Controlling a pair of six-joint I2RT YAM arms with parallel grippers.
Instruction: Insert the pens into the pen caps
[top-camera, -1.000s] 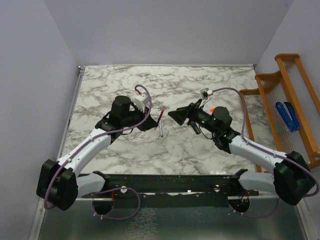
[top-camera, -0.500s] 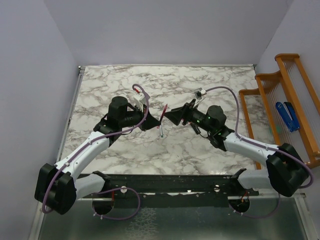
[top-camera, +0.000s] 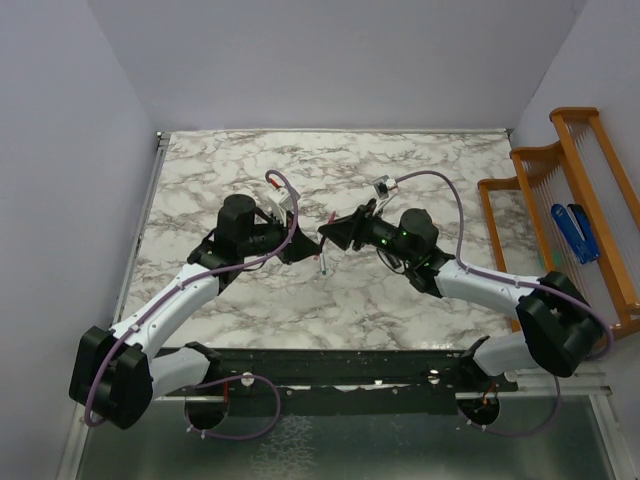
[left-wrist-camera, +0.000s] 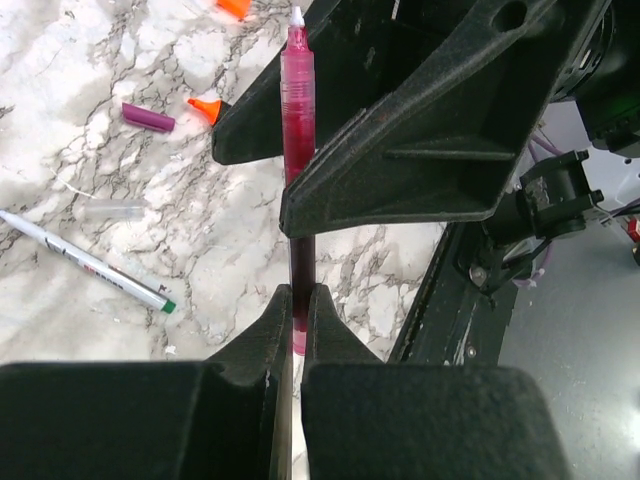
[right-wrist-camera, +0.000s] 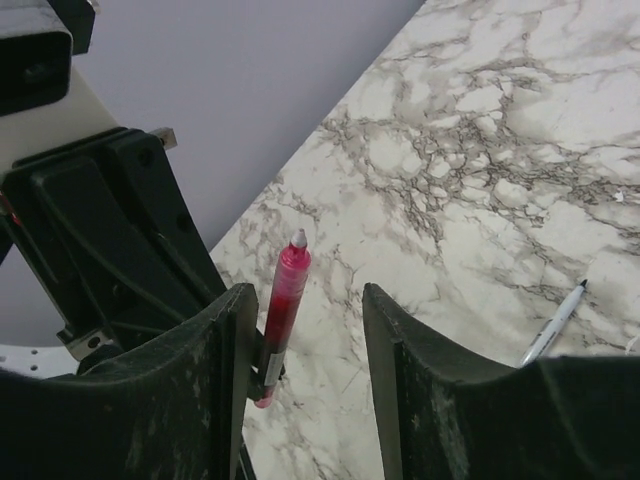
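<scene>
My left gripper (left-wrist-camera: 297, 300) is shut on the lower end of the slim red-pink pen (left-wrist-camera: 297, 90) and holds it above the table with its bare white tip pointing away. My right gripper (right-wrist-camera: 305, 340) is open. Its fingers (right-wrist-camera: 225, 350) flank the red-pink pen (right-wrist-camera: 284, 290), which lies close to the left finger. The two grippers meet mid-table in the top view (top-camera: 322, 238). The silver-grey pen (left-wrist-camera: 90, 265) lies on the marble and also shows in the right wrist view (right-wrist-camera: 555, 320). The magenta-purple cap (left-wrist-camera: 148, 118) and the orange cap (left-wrist-camera: 205, 108) lie apart on the table.
A small clear cap (left-wrist-camera: 112, 210) lies near the silver-grey pen. Another orange piece (left-wrist-camera: 232, 6) shows at the frame's top edge. An orange wooden rack (top-camera: 560, 190) with a blue item (top-camera: 573, 232) stands off the table's right side. Walls border the left and far edges.
My right arm has moved left toward the left gripper, so its open fingers now flank the held red-pink pen. The left gripper has barely moved.
</scene>
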